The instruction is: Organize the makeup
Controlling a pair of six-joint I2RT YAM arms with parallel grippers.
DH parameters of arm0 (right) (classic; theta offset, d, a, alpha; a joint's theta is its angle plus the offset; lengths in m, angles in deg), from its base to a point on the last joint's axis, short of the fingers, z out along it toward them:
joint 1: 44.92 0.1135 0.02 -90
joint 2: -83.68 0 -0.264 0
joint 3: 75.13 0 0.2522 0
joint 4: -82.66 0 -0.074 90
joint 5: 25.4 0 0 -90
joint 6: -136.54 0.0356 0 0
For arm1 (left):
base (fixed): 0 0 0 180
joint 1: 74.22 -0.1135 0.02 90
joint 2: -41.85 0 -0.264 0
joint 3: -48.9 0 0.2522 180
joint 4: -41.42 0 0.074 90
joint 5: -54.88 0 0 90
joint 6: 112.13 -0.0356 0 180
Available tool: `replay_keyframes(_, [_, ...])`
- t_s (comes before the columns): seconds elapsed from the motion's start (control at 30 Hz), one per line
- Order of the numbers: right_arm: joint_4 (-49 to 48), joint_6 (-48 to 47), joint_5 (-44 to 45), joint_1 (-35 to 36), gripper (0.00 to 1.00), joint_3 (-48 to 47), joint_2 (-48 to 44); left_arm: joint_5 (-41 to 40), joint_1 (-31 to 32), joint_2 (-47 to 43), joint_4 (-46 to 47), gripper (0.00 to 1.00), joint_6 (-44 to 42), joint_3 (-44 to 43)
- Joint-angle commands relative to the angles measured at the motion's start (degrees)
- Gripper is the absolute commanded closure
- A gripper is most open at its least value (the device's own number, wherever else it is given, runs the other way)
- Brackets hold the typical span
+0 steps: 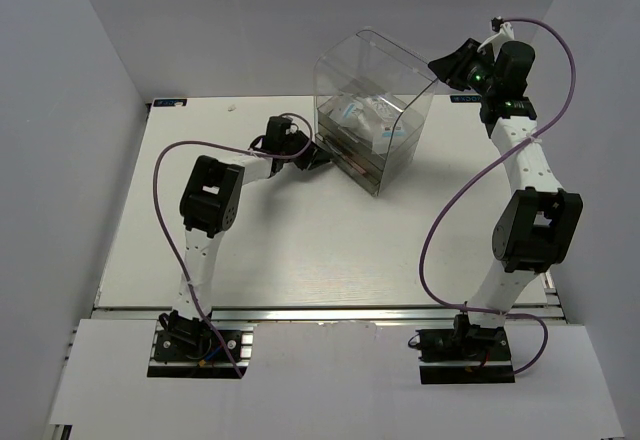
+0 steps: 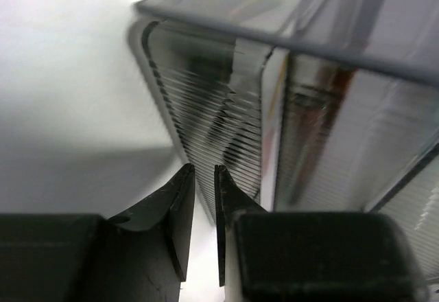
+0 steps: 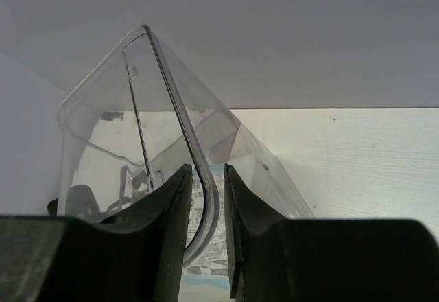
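The tall clear drawer case [image 1: 372, 130] stands at the back middle of the table. A white blue-printed packet [image 1: 365, 115] lies in its top compartment and shows between my right fingers in the right wrist view [image 3: 206, 279]. My right gripper [image 1: 443, 66] is at the case's upper right, its jaws closed round the rim of the raised clear lid [image 3: 171, 89]. My left gripper [image 1: 322, 160] is low at the case's left side, slightly open and empty, tips [image 2: 204, 168] just short of a ribbed drawer front [image 2: 206, 103]. The other makeup is hidden; only blurred reddish streaks [image 2: 274, 110] show through the wall.
The white table [image 1: 300, 240] lies inside grey walls on three sides. The purple cables [image 1: 455, 200] loop above the table beside each arm. The left arm stretches across the left middle of the table toward the case.
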Motion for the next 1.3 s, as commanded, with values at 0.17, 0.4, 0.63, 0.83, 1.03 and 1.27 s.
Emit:
replay_keyframes(0.17, [7.3,-1.4,-5.0,1.1,0.70,2.4,-0.3,2.8,1.9,1.7,6.3,0.70,4.9,-4.6])
replay_keyframes(0.4, [7.4,-1.5,-5.1,1.1,0.61,2.2,-0.3,2.7,1.9,1.6,6.8,0.63,5.0,-4.6])
replay_keyframes(0.63, [8.8,-6.4,-2.4,0.2,0.11,-0.7,-1.3,0.4,1.1,-4.3,8.2,0.47,4.2,2.4])
replay_keyframes(0.83, [10.0,-10.3,-2.5,-2.3,0.11,-4.7,-2.6,-1.8,-0.4,-14.1,9.6,0.02,1.5,12.3])
replay_keyframes(1.03, [13.2,-14.9,-3.0,-3.0,0.11,-7.4,-5.7,-2.2,-1.6,-22.9,6.7,0.02,-3.8,17.7])
replay_keyframes(1.27, [16.9,-30.1,0.2,-3.2,0.11,-4.0,-13.0,-3.8,-3.0,-34.7,-0.1,0.02,-13.8,21.7])
